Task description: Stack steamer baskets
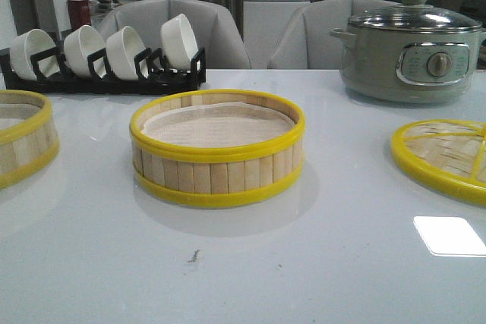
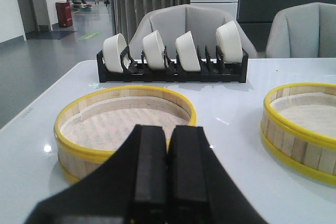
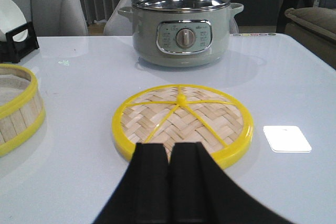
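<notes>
One steamer basket (image 1: 218, 149) with pale bamboo slats, yellow rims and a whitish liner stands at the table's centre. A second, alike steamer basket (image 1: 23, 138) sits at the left edge, half cut off. The left wrist view has that left basket (image 2: 123, 124) just beyond my left gripper (image 2: 168, 145), which is shut and empty, with the centre basket (image 2: 299, 127) off to one side. My right gripper (image 3: 169, 156) is shut and empty, close to a flat woven lid (image 3: 182, 121) with a yellow rim. Neither gripper shows in the front view.
A grey-green electric pot (image 1: 410, 47) with a glass lid stands at the back right. A black rack (image 1: 106, 77) holding several white bowls stands at the back left. The woven lid (image 1: 444, 157) lies at the right edge. Grey chairs stand behind the table.
</notes>
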`<state>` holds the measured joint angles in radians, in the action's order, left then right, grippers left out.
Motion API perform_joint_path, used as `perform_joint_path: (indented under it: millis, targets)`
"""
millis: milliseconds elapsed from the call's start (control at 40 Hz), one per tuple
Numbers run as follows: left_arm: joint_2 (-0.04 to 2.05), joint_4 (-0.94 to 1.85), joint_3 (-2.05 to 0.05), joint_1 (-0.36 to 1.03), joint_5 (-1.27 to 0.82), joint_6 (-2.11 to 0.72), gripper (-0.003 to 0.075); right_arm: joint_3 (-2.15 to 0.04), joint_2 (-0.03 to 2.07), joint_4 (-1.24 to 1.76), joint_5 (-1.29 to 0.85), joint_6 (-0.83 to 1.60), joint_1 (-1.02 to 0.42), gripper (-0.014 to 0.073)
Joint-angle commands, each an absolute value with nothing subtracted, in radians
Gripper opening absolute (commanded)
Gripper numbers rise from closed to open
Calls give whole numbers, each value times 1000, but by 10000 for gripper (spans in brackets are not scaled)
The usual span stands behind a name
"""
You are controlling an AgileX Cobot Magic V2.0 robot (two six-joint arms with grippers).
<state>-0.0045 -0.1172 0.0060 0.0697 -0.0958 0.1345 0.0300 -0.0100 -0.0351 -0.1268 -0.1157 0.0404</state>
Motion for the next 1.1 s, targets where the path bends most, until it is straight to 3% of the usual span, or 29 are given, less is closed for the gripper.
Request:
perform_joint_path:
  millis: [0, 726, 826, 926, 1076]
  targets:
    - [-16, -109, 8, 70, -16, 136, 86, 15, -31, -43, -33, -112, 41, 55]
    - [-16, -156, 6, 76, -18, 136, 86, 15, -31, -43, -33, -112, 41, 55]
    - [19, -67, -25, 78, -66, 154, 86, 15, -31, -43, -33, -112, 41, 55]
    - [148, -48, -163, 78, -151, 154, 86, 15, -31, -43, -33, -112, 41, 55]
    - [464, -85, -551, 78, -356, 154, 86, 15, -31, -43, -33, -112, 41, 55]
